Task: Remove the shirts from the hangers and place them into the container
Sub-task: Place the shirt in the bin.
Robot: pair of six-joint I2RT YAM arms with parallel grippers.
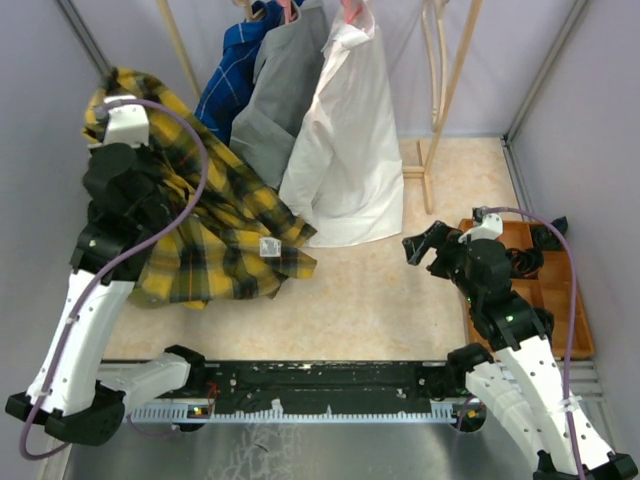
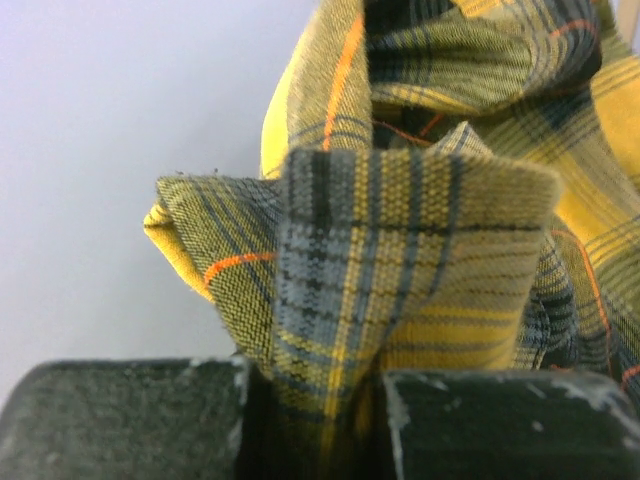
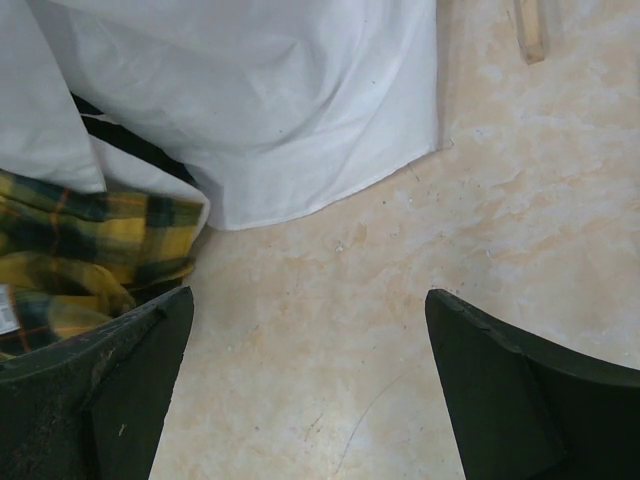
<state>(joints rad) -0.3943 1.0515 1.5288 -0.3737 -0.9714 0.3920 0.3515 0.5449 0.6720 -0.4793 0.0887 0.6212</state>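
Note:
My left gripper is shut on a fold of the yellow-and-black plaid shirt. It holds the shirt up at the far left, and the cloth drapes down behind and to the right of the arm onto the table. The blue checked shirt, the grey shirt and the white shirt hang at the back on pink hangers. My right gripper stands open well above bare table, just right of the white shirt's hem. The container does not show in any view.
An orange divided tray of black parts sits at the right edge beside my right arm. Wooden rack poles stand at the back right, and another at the back left. Grey walls close in both sides.

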